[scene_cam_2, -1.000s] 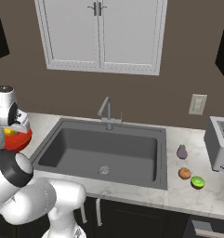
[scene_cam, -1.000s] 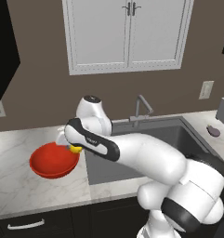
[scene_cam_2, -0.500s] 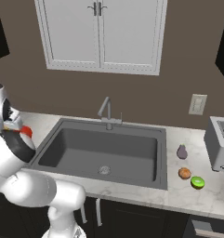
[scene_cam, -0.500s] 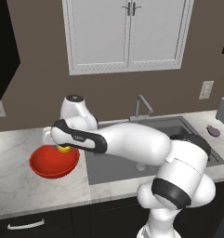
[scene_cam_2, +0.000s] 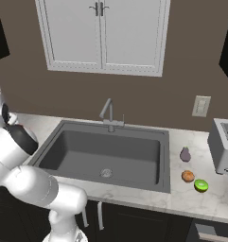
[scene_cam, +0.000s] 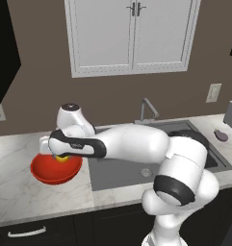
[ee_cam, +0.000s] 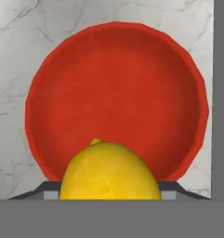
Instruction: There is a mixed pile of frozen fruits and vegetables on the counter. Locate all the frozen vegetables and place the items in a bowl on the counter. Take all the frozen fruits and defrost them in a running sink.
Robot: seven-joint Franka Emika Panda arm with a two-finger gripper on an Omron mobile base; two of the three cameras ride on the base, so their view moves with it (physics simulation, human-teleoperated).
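Yellow lemon (ee_cam: 108,171) held over the empty red bowl (ee_cam: 118,69).

A white two-door wall cabinet (scene_cam_2: 103,35) with small dark handles at its centre seam hangs on a flat brown wall (scene_cam_2: 191,56). Directly below it the thin metal faucet (scene_cam_2: 107,113) stands at the wall's foot. To the right of the cabinet and lower, a pale outlet plate (scene_cam_2: 200,106) is set in the wall, and below that plate a silver toaster (scene_cam_2: 223,151) sits at the frame's right edge. Dark upper units (scene_cam: 4,48) flank the cabinet on the left, and dark base cabinets (scene_cam: 26,233) with a light bar handle run underneath. Light is even, with soft shadows.
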